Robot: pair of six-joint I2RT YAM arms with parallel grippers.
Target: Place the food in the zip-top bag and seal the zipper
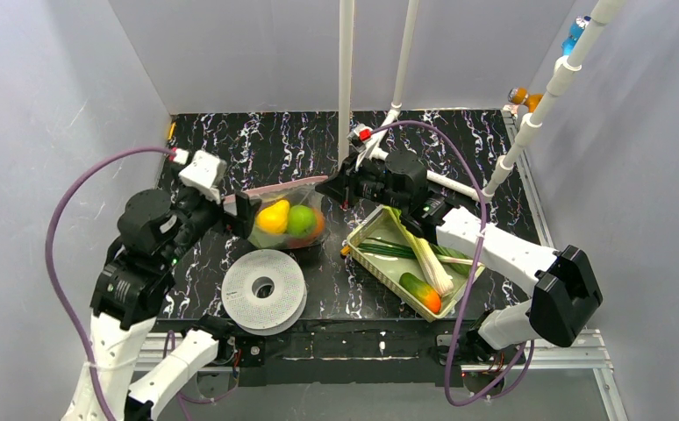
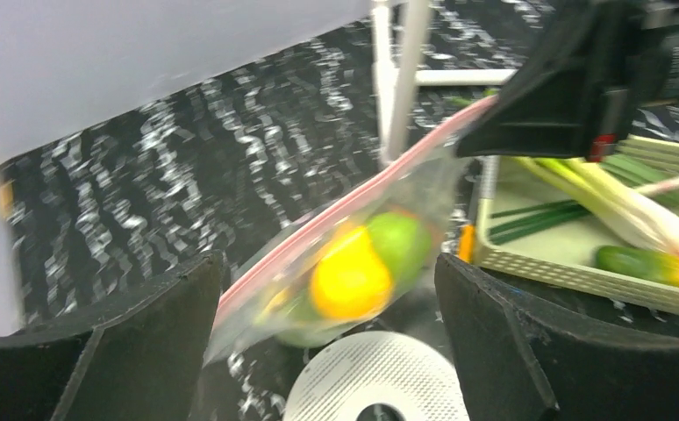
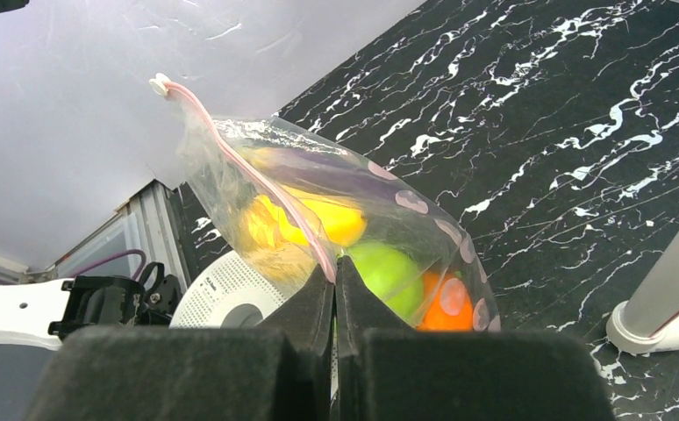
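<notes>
tension along the zipper [image 3: 257,175] is what the sealing step, judged to be the one in hand, calls for. the right fingers [image 3: 305,307] are pressed together on the pinkish strip at one end of the zip-top bag [image 1: 288,219], so the bag is hung from that pinch above the bench [image 1: 257,145]. the left fingers [image 2: 143,333] are spread wide and nothing is gripped by them; the bag's other end is seen in the gap ahead of them. for a good seal, the strip would best be pinched lightly by the left fingers close to the right-hand pinch and drawn outward along its length, while the right end is held firm and the strip straight. whether the strip is already pressed shut along its whole length cannot be told.

the bag is clear and crinkled, bulged at the bottom by a yellow pear [image 1: 274,216], a green apple [image 1: 299,218] and an orange [image 1: 317,226]. it is held between the white spool [image 1: 264,289] and the bench's far side, just beside the tray [image 1: 367,230], where leeks [image 1: 428,259] and a cucumber [image 1: 419,290] are left unbagged.
</notes>
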